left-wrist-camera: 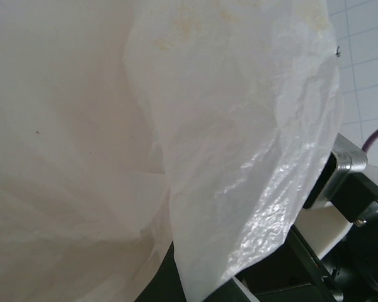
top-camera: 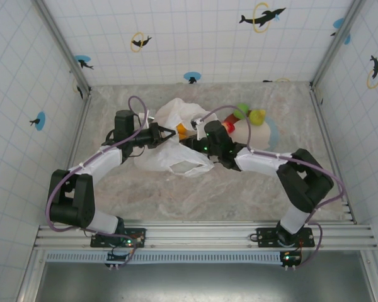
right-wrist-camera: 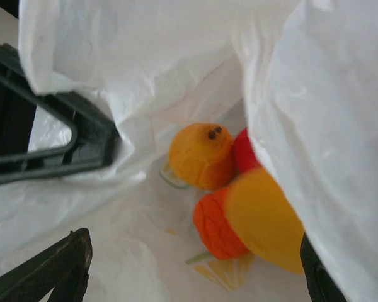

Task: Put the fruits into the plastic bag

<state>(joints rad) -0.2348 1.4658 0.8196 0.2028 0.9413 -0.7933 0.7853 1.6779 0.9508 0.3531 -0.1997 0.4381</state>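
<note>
**Several fruits bagged, at least three left outside**

Four pieces are seen inside the plastic bag [top-camera: 167, 157], which lies mid-bench between the arms: an orange fruit [right-wrist-camera: 200, 154], a red piece, a red-orange piece and a yellow-orange piece [right-wrist-camera: 258, 220]. The task is judged about half done. A green fruit [top-camera: 241, 111], a yellow fruit [top-camera: 257, 116] and a red fruit [top-camera: 229, 126] are left at the plate [top-camera: 269, 136] on the bench [top-camera: 239, 189], just beyond the bag. The bag's rim appears to be pinched by the left tool [top-camera: 170, 133], its fingers pressed together. The right tool [right-wrist-camera: 194, 248] is spread wide inside the mouth, gripping nothing. No writing or brand can be read; a faint yellow citrus print [right-wrist-camera: 222, 274] is made out.
</note>
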